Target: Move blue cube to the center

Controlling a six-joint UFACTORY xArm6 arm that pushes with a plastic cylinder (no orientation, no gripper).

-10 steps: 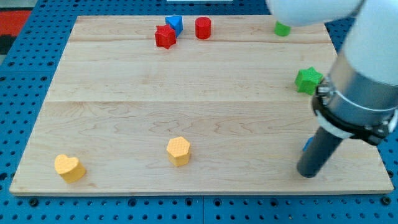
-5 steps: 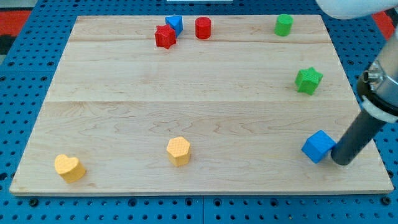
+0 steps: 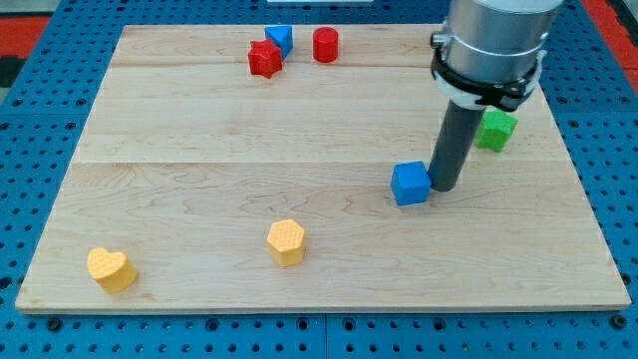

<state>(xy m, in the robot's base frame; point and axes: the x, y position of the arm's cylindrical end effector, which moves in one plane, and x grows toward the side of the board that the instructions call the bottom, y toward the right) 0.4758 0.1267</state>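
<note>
Blue cube (image 3: 411,184) has slid up-left from the bottom-right corner, my gripperless tip (image 3: 444,186) touching its right side, nearing centre.

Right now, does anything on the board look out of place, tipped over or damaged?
Nothing stands out. The blue cube sits flat on the board, with my tip against its right side. The other blocks I can see rest upright and whole, though the arm partly hides the green block.
</note>
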